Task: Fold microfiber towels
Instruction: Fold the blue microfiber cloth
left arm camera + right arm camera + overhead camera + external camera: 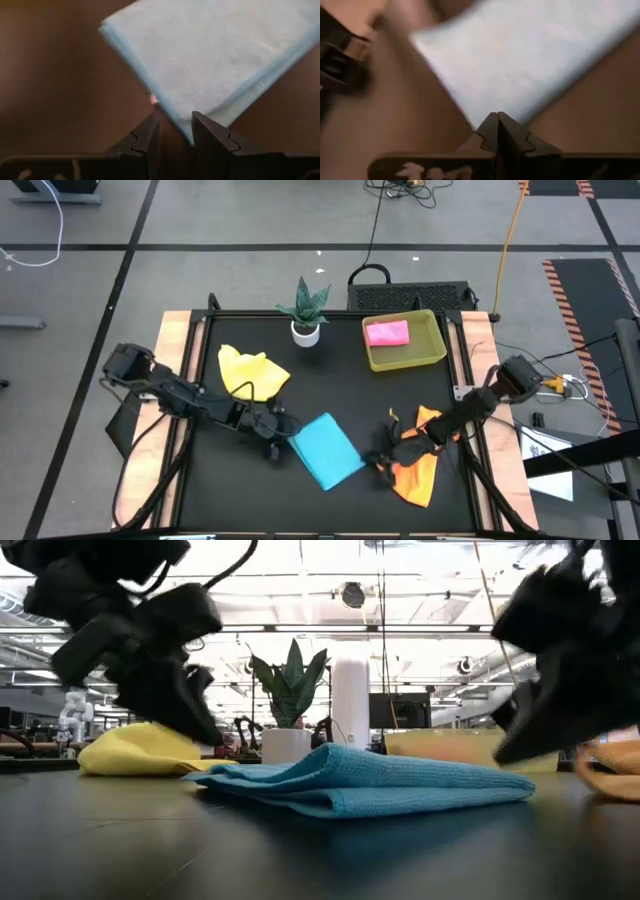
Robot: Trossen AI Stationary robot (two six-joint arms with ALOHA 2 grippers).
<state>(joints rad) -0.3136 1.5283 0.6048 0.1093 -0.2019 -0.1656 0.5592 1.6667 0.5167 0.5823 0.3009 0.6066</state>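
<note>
A light blue towel (pixel 327 450), folded into a flat rectangle, lies on the black table at the middle. My left gripper (pixel 283 438) hangs just above its left corner (pixel 187 131); its fingers stand a little apart with that corner between them, so it is open. My right gripper (pixel 497 120) is shut and hovers at the towel's right edge (pixel 515 785). A crumpled yellow towel (pixel 250 372) lies at the far left. An orange towel (pixel 420 472) lies bunched under my right arm. A folded pink towel (pixel 387 333) rests in the tray.
The yellow-green tray (pixel 440 348) stands at the far right. A small potted plant (pixel 305 310) stands at the far middle. Bare black table stretches along the near edge, in front of the blue towel.
</note>
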